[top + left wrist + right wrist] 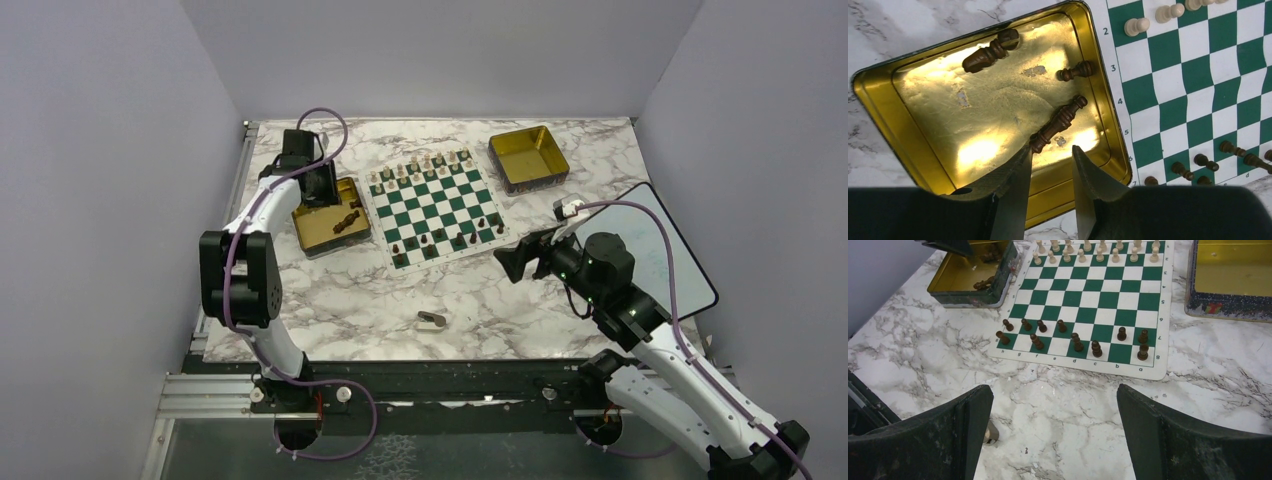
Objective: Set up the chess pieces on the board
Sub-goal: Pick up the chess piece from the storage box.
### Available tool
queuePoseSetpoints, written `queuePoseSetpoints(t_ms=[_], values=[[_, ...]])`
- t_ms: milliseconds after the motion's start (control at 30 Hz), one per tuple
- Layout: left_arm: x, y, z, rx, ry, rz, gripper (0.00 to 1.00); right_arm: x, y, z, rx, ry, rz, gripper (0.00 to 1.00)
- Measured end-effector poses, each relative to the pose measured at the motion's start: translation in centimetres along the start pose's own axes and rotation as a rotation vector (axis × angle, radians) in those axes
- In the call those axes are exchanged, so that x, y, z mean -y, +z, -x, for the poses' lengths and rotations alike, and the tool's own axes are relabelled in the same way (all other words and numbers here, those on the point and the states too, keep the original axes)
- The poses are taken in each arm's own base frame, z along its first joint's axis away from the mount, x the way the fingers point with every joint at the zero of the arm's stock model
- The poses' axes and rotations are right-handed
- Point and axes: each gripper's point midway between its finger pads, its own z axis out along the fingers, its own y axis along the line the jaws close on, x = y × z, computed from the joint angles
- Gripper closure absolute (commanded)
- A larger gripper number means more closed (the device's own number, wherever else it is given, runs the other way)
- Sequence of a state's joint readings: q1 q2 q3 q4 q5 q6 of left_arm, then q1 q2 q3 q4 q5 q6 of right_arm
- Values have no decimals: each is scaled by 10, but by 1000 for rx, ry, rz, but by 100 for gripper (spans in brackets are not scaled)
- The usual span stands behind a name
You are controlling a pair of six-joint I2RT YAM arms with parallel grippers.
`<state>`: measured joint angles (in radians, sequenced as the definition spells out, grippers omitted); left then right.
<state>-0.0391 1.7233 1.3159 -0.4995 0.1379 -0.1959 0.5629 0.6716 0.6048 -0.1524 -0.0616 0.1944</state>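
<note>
**Inspector:** Left side first. What is it doing?

**Assistant:** The left gripper (1050, 156) is hovering over the left gold tin (868, 92), jaws parted narrowly and clasping nothing. Its own body is blocking the bottom of the wrist view.

**Inspector:** And the contents?

**Assistant:** Three dark chess pieces (990, 50) are lying on their sides in that tin. The longest piece (1058, 121) is lying slantwise, with its base just beside one fingertip (1015, 175) and its head pointing toward the board (1198, 75). The top view is showing them only as dark smudges.

**Inspector:** Right side?

**Assistant:** The right gripper (1053, 405) is hanging spread wide and empty above the marble table (1073, 390), near the board's close edge. Its wrist camera is showing more chess pieces (1077, 342) standing upright on the two nearest ranks. Pale pieces (1083, 252) are lining the far ranks, partly cut off.

**Inspector:** Anything unclear?

**Assistant:** A small object (990, 434) is peeking from behind one finger. From overhead it is lying alone on the table, possibly a stapler.
</note>
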Motion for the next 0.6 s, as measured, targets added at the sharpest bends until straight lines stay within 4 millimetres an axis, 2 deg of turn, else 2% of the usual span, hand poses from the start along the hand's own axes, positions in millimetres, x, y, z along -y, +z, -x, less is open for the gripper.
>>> queuePoseSetpoints(t_ms=[300,600], values=[[2,33,-26,-102,56,-66,63,-1,0,0,0,8,6,0],[5,48,-33,-120,74,-106,62,-3,3,10,13,7,10,0]])
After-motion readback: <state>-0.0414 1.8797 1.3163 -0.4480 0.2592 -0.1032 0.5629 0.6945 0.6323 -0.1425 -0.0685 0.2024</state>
